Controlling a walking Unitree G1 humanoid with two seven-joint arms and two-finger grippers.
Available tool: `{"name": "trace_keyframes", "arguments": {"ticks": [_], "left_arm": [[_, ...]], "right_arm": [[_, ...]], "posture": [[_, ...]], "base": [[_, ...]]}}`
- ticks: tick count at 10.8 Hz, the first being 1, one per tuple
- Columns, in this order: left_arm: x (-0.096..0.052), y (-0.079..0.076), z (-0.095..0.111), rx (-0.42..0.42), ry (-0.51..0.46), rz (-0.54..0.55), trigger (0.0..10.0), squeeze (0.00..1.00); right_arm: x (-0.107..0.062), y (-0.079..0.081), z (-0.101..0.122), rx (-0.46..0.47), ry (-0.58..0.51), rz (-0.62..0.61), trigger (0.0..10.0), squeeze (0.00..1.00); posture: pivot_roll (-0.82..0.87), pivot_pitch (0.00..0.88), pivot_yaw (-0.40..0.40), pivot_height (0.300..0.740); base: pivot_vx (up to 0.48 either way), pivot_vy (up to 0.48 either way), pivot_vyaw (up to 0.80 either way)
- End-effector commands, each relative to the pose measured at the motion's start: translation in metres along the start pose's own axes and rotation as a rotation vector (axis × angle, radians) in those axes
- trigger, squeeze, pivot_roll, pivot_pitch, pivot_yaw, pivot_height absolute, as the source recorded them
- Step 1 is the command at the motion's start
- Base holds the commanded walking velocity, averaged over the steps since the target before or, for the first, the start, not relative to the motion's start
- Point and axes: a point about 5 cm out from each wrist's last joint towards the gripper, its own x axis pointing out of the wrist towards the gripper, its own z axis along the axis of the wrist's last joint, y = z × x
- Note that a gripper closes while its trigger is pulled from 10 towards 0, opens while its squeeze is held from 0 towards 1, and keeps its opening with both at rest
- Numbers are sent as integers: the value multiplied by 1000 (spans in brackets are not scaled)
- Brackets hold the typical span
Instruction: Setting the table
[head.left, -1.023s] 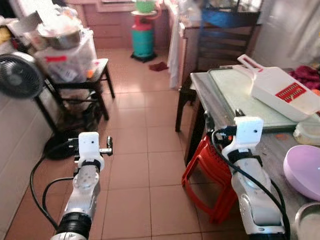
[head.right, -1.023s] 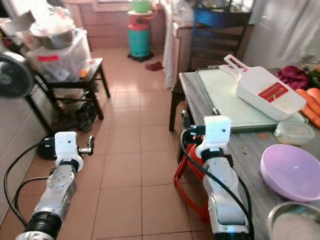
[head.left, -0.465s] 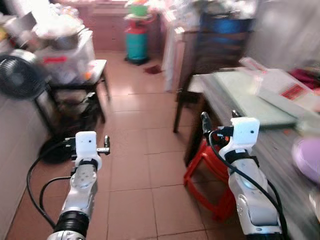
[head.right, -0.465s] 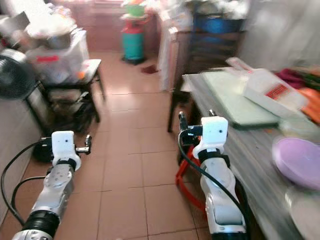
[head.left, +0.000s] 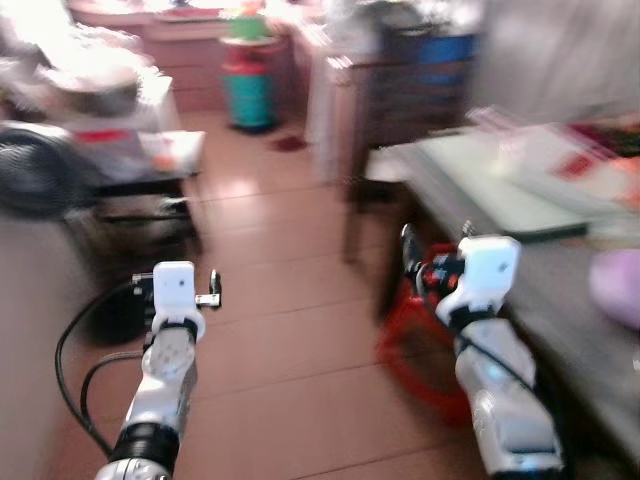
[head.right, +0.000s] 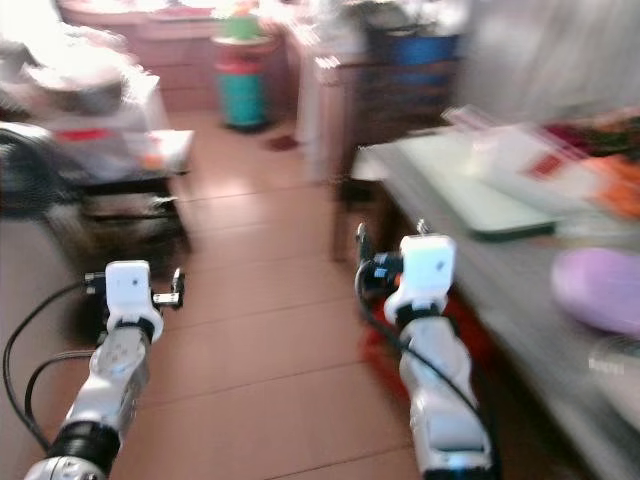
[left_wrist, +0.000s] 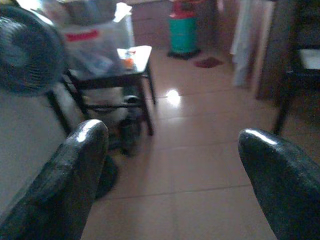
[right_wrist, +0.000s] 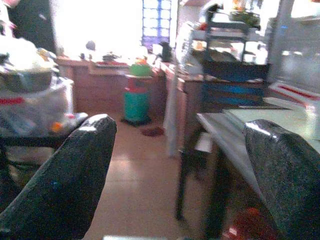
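The grey table (head.left: 560, 305) runs along my right side, blurred by motion. On it lie a purple bowl (head.right: 598, 288), a pale green cutting board (head.left: 490, 185) and a white slicer (head.left: 560, 150) with a red patch. My right gripper (right_wrist: 180, 170) is held out beside the table's near corner, open, with nothing between its fingers. My left gripper (left_wrist: 170, 175) hangs over the tiled floor, well left of the table. It is open and holds nothing.
A red stool (head.left: 415, 340) sits under the table edge and a dark chair (head.left: 400, 110) stands at its far end. To the left are a fan (head.left: 40, 180) and a low black table (head.left: 150, 165) with boxes. A teal gas cylinder (head.left: 248, 85) is at the back.
The whole picture has shifted and blurred, so the camera is moving. Both arms keep the same pose, with both grippers still open.
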Motion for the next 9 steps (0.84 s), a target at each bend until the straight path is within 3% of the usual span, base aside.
{"name": "trace_keyframes", "arguments": {"ticks": [1, 9], "left_arm": [[0, 3, 0, 19, 1, 5, 10000, 0], [1, 3, 0, 20, 1, 5, 10000, 0]], "right_arm": [[-1, 1, -1, 9, 5, -1, 10000, 0], [-1, 1, -1, 10, 5, 0, 10000, 0]], "posture": [[72, 0, 9, 740], [72, 0, 9, 740]], "base": [[0, 398, 781], [0, 394, 781]]}}
